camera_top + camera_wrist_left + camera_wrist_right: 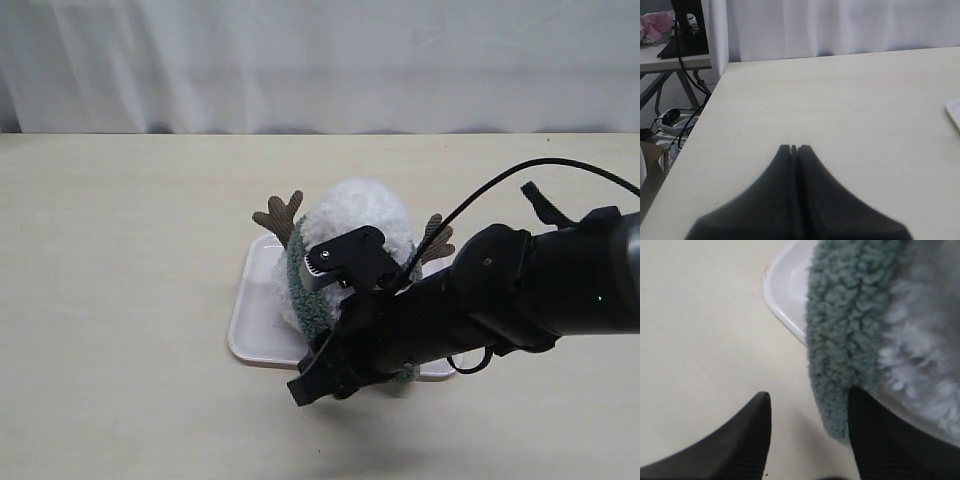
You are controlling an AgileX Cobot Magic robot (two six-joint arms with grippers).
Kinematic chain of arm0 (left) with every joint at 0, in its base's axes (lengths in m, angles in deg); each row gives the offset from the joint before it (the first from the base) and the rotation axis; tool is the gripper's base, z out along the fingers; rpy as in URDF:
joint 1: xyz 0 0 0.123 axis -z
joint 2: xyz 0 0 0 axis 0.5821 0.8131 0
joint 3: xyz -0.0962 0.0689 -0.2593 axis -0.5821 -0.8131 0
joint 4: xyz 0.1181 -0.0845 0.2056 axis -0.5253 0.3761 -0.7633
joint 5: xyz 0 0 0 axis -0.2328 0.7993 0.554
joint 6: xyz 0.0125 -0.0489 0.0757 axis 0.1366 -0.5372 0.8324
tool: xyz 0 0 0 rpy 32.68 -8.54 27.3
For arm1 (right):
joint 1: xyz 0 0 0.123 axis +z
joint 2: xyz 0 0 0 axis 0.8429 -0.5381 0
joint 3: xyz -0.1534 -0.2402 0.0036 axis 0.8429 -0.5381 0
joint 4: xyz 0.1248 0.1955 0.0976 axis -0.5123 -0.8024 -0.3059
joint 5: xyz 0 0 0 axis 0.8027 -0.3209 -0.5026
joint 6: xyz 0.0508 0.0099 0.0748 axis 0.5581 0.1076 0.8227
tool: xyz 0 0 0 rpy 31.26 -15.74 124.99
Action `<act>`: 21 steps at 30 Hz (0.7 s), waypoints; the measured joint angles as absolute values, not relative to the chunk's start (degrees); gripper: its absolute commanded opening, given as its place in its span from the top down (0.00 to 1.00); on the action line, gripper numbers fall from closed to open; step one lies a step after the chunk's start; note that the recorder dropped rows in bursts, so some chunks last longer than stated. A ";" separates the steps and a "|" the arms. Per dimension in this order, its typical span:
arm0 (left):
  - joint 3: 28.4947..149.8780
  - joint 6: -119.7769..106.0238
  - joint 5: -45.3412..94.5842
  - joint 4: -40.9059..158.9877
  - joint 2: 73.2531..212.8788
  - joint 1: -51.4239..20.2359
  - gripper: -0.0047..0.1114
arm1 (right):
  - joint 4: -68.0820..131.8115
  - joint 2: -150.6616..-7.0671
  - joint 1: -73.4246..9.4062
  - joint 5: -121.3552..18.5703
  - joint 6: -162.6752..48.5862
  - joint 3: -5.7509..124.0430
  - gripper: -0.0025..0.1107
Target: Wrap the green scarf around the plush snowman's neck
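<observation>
2 black fingers of the right gripper [810, 395] stand spread. 1 finger touches the rounded end of the green scarf [840, 330]; nothing is pinched between them. The scarf's long axis follows the left flank of the plush snowman [360, 220] in the exterior view, from beside 1 brown twig arm [278, 215] down past the rim of the white tray [785, 285]. Its end lies over the table [120, 300]. Snowman sits on the tray, face not visible. Right arm enters from the right, slanting low across the tray's near edge. Left gripper [794, 146]: fingers pressed together above the table, well apart from the tray.
</observation>
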State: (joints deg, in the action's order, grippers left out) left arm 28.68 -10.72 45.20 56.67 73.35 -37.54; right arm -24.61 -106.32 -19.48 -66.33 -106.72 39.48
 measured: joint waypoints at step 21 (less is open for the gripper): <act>28.68 -10.72 45.20 56.67 73.35 -37.54 0.96 | -24.47 -111.56 -19.44 -61.95 -106.63 39.48 0.77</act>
State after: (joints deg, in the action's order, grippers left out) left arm 28.68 -10.72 45.20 56.67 73.35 -37.54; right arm -24.47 -111.56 -19.44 -61.95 -106.63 39.48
